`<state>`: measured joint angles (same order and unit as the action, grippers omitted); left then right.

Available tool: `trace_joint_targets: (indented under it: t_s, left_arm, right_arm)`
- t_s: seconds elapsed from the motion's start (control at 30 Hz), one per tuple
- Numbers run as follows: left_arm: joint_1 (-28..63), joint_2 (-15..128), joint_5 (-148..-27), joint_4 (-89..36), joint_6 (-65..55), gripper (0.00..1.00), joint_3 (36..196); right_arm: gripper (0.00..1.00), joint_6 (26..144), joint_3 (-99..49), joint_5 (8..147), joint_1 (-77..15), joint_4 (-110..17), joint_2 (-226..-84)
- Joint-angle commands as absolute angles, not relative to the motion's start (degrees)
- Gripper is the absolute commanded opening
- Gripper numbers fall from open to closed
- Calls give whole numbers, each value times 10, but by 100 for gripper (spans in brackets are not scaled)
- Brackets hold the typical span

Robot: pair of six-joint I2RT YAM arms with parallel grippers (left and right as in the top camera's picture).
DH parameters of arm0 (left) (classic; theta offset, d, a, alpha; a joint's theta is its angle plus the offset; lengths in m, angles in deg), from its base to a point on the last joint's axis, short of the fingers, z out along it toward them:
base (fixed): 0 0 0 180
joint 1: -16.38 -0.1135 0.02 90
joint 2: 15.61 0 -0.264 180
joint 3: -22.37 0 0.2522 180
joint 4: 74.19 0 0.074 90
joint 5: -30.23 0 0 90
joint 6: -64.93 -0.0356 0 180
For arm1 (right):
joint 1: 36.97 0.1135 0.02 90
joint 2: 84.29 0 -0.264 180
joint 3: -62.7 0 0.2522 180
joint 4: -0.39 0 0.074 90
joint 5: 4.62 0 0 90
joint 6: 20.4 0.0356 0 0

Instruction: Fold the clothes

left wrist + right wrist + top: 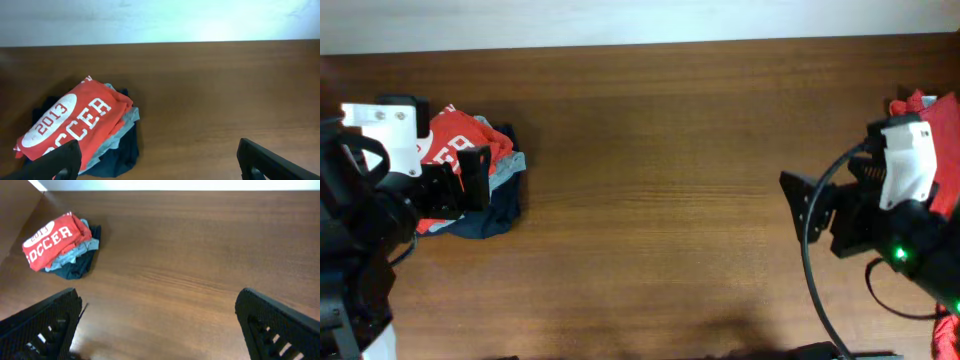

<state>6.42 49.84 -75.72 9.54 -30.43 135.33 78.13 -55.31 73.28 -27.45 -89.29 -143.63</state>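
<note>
A folded red-orange T-shirt (pixel 70 125) with a white "2013 SOCCER" print lies on top of a small pile at the table's left (pixel 470 140) (pixel 55 237). My left gripper (pixel 470 185) (pixel 160 167) hangs just in front of that pile, open wide, nothing between its fingers (pixel 62 160). My right gripper (pixel 810 210) (pixel 160 330) is far to the right over bare wood, also open and empty. More red-orange clothes (pixel 920 105) show at the right edge behind the right arm, mostly hidden.
Under the red shirt lie a grey garment (pixel 127 120) and a dark navy one (pixel 122 155). The brown wooden table (pixel 660 150) runs back to a pale wall. A scrap of red cloth (pixel 950 325) shows at the bottom right corner.
</note>
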Motion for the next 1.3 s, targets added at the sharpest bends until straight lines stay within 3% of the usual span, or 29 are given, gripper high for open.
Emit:
trace_joint_targets:
  t_s: [0.0, 0.53, 0.8, 1.0, 1.27]
  left_arm:
    - [66, 501, -767, 103, -307, 99, 1348]
    - [66, 503, -769, 151, -308, 99, 1348]
    - [66, 503, -769, 160, -308, 99, 1348]
    - [66, 503, -769, 160, -308, 99, 1348]
    - [66, 503, -769, 160, -308, 99, 1348]
  right_arm:
    - [99, 773, -555, 736, -276, -900, -1434]
    - [99, 772, -555, 741, -276, -920, -1437]
    - [99, 768, -545, 871, -276, -904, -1406]
    - [98, 730, -340, 901, -276, -779, -1262]
    - [99, 730, 55, 896, -276, -605, -1049]
